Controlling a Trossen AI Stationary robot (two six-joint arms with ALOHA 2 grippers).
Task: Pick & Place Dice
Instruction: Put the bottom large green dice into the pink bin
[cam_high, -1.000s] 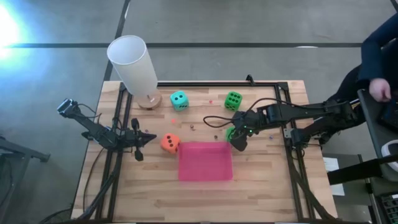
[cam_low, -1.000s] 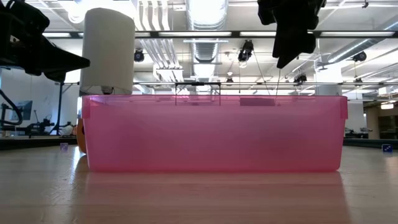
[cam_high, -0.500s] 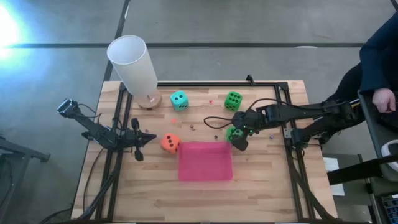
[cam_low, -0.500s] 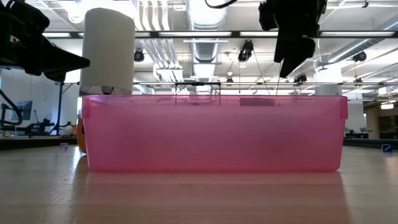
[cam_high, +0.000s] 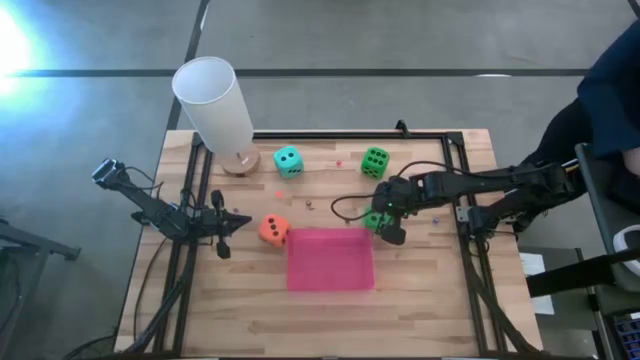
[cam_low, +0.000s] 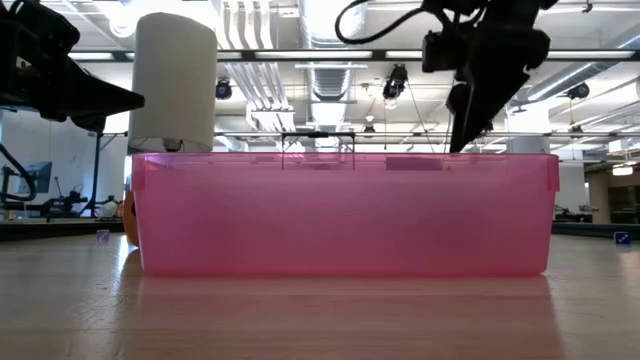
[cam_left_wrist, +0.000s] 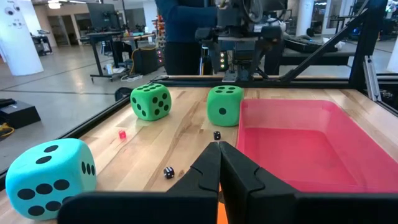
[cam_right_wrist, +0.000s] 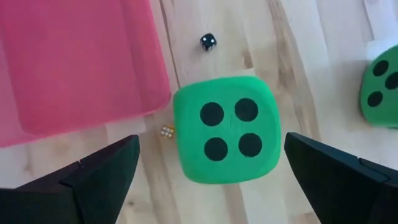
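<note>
**R gripper opened wide over green die, no grasp yet**

R gripper (cam_high: 385, 224): fingers now spread to full width, vs about half-open 1 s ago. In that second it also came down a bit. R wrist view shows both fingers (cam_right_wrist: 99, 171) well clear on either side of the green die (cam_right_wrist: 224, 129), 4-pip face up, nothing between pads and foam. So not touching, holding nothing. Reads as pre-grasp: jaws set to straddle, descent + close not yet done.

Die itself sits on the table just beside the pink bin (cam_high: 330, 282), right at its far-right corner; hasn't moved in the last second. Low view: R gripper hangs above bin rim height.

L gripper (cam_high: 240, 221): fingers together, empty, parked at the L side of the table near the orange die (cam_high: 272, 230). No change.

Other dice:
- 2nd green die (cam_high: 375, 161) near the back edge, well apart from bin
- teal die (cam_high: 288, 161) back-centre, beside the white cylinder (cam_high: 213, 103)
- all 4 dice outside the bin; L wrist view shows bin interior with no die in it

A few tiny dice lie on the wood; 1 tiny black die (cam_right_wrist: 208, 41) is near the target, could get nudged on descent.

Task est: 0 of 4 placed. Bin corner is tight to the die, so the near finger may clip the rim.
</note>
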